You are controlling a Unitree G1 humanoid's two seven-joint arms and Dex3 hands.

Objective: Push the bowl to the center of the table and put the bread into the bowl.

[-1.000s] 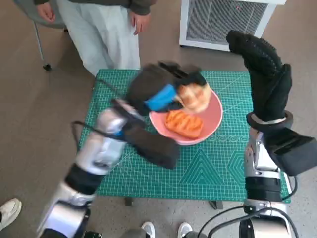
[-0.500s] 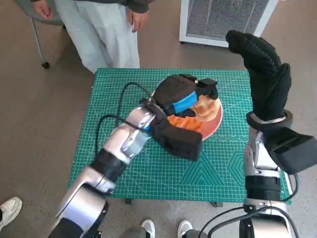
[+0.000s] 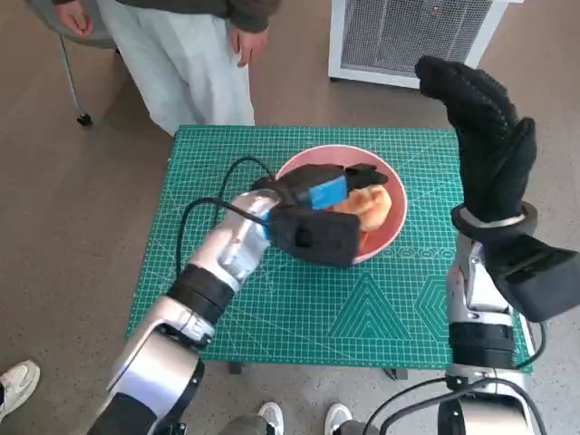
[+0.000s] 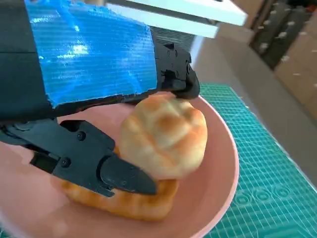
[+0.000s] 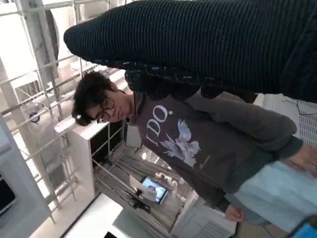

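Mat [image 3: 272, 308]: one green cutting mat covers the table, so the bowl slides on a flat, marked surface.
Left hand [image 3: 317, 195]: reaches over the near-left rim of the bowl, its fingers [image 4: 119, 173] spread either side of the bun. Whether they pinch it or only flank it I cannot tell; judged from the bun already lying in the bowl, this looks like the moment of setting down.
Bowl [image 3: 390, 231]: one, pink and shallow, sitting about mid-table, slightly to the far side; the push seems done.
Bread: two pieces, both inside the bowl. The bun [image 4: 166, 136] rests on top of the flat toasted slice [image 4: 124, 206].
Right hand [image 3: 485, 136]: raised upright above the right edge of the table, fingers together and straight, holding nothing, kept clear of the work.
Person [image 3: 195, 54]: one, standing beyond the far-left corner.
Heater [image 3: 408, 36]: one white grilled unit on the floor, far right.
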